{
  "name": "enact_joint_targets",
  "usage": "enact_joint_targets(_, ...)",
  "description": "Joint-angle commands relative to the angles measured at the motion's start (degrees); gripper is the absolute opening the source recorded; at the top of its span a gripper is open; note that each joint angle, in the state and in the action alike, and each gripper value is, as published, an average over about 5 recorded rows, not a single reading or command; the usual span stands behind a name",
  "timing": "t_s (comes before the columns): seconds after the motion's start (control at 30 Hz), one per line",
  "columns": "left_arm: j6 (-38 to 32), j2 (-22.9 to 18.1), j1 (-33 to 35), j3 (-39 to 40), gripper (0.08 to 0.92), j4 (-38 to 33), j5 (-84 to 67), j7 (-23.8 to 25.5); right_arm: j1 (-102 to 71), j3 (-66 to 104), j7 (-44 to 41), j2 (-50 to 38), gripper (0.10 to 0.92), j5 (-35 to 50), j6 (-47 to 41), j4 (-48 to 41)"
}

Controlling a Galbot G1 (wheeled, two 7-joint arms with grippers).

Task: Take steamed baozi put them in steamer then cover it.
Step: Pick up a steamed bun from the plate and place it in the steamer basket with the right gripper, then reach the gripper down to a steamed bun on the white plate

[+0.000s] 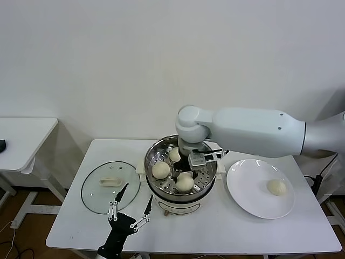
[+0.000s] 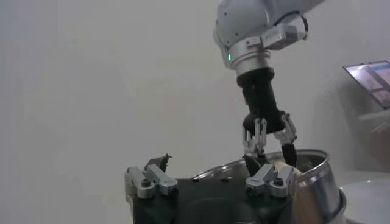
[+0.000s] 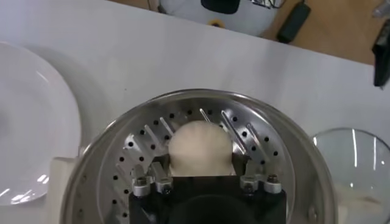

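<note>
Your right gripper [image 3: 201, 159] brackets a smooth domed baozi [image 3: 200, 145] on the steamer's [image 1: 152, 156] perforated steel tray, jaws part-spread, grip closed on it. Left gripper [image 1: 129, 204] hangs wide open, empty.

Baozi [image 1: 160, 169] cream-white, 3 in steamer [image 1: 156, 150], shiny steel w/ dotted perforated tray, cream base. 4th baozi [image 1: 277, 187] on plain white plate [image 1: 248, 202]. Cover [image 1: 92, 191] clear glass, cream handle. Table [image 1: 215, 226] white. Right gripper [image 1: 186, 171] black fingers, silver mounts.

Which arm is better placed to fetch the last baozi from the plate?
The right. Its pincer is inside the steamer, beside the white plate holding the last baozi. The left pincer waits near the glass cover on the steamer's other side.
</note>
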Motion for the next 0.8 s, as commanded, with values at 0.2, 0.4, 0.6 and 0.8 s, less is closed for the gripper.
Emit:
enact_joint_targets(0.2, -0.03, 0.02, 0.02, -0.22, 0.823, 0.19, 0.0, -0.22, -3.17, 2.21, 0.79, 0.41, 0.786, -4.27, 1.3, -0.33)
enact_joint_targets(0.4, -0.05, 0.08, -0.07, -0.21, 0.823, 0.33, 0.02, -0.23, -2.06, 7.85, 0.79, -2.96, 0.822, -2.56, 1.36, -2.02)
enact_joint_targets(0.6, 0.13, 0.11, -0.4, -0.11, 0.823, 0.31, 0.07, -0.24, 3.4, 11.87, -4.87, -9.13, 0.823, 6.58, -5.62, -7.31)
enact_joint_targets(0.8, 0.18, 0.2, -0.45, -0.02, 0.823, 0.25, 0.09, -0.29, 7.88, 9.11, -7.76, -16.05, 0.823, 21.24, -23.37, -17.79)
